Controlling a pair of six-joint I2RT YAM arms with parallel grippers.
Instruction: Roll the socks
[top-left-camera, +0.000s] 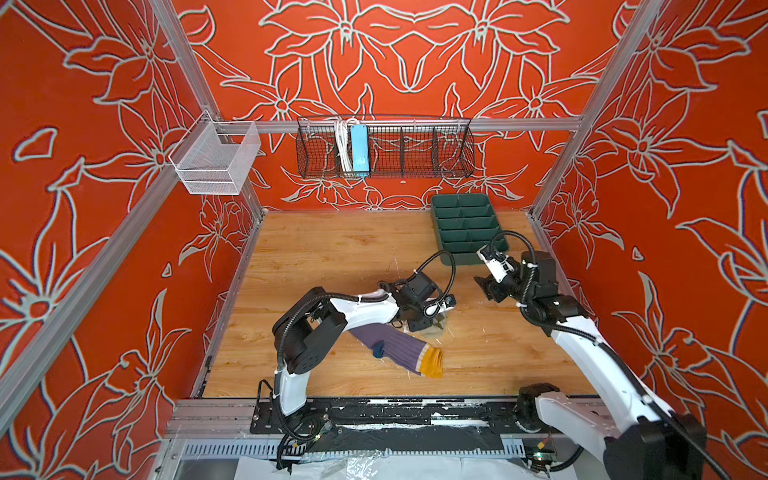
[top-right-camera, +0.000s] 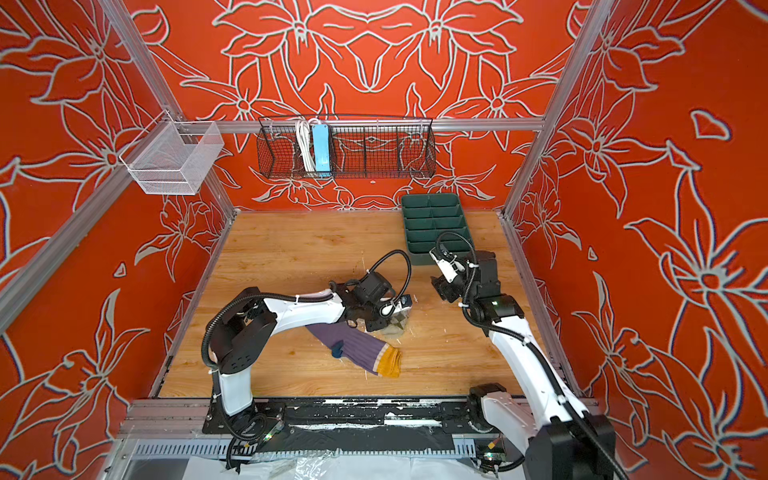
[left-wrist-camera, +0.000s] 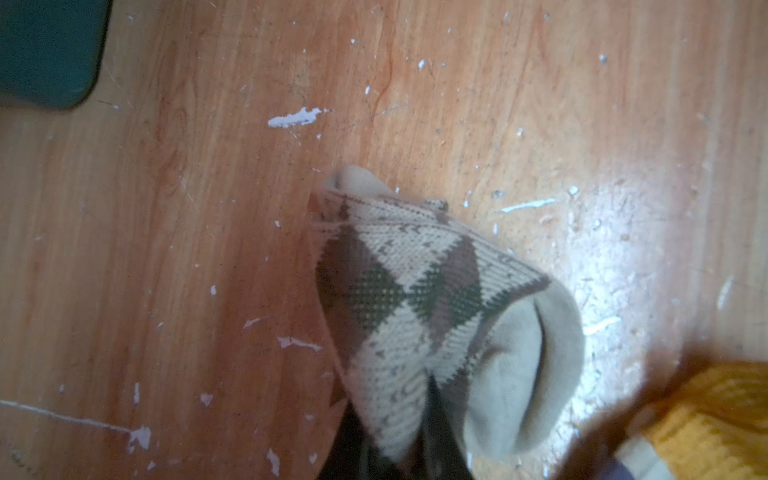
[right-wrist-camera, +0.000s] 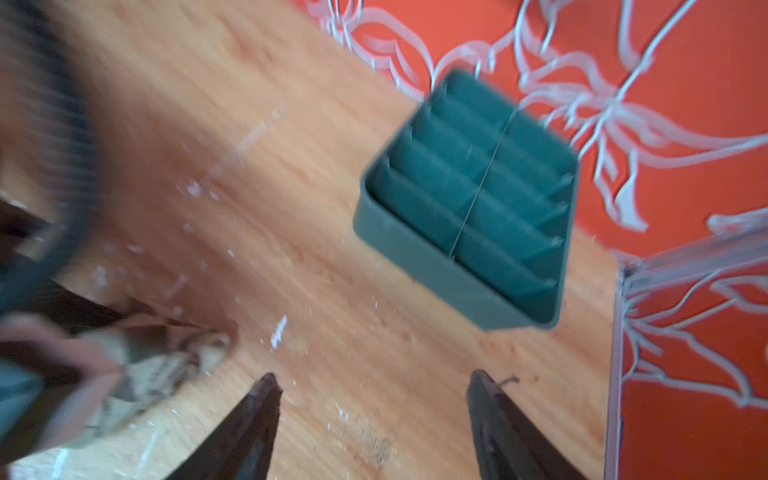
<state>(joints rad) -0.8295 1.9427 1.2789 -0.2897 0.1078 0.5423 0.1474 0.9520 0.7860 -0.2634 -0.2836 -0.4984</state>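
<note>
The left fingers (left-wrist-camera: 440, 449) are pinched shut on the beige sock (left-wrist-camera: 415, 291). Its cloth is bunched into a cone of brown and olive argyle diamonds with a plain beige end, down at the bench (left-wrist-camera: 166, 208). The right fingers (right-wrist-camera: 253, 428) stand wide apart with nothing between them, just in front of the green tray (top-left-camera: 461, 226). The tray's two columns of compartments show only their own green floors. The beige sock sits well in front of the tray. Farther from it lies the purple sock (top-left-camera: 395, 347), flat, ribbed, with a navy heel and mustard cuff. On the wall behind the tray a black wire basket (top-left-camera: 415, 153) holds a blue power strip (top-left-camera: 359, 149) and a white cable (top-left-camera: 341, 149) in one section. A white mesh basket (top-left-camera: 216, 160) hangs well apart from the tray. Only the left wrist view shows the grip clearly. In both top views the left arm (top-left-camera: 361, 309) covers most of the beige sock. The right wrist view is blurred.
</note>
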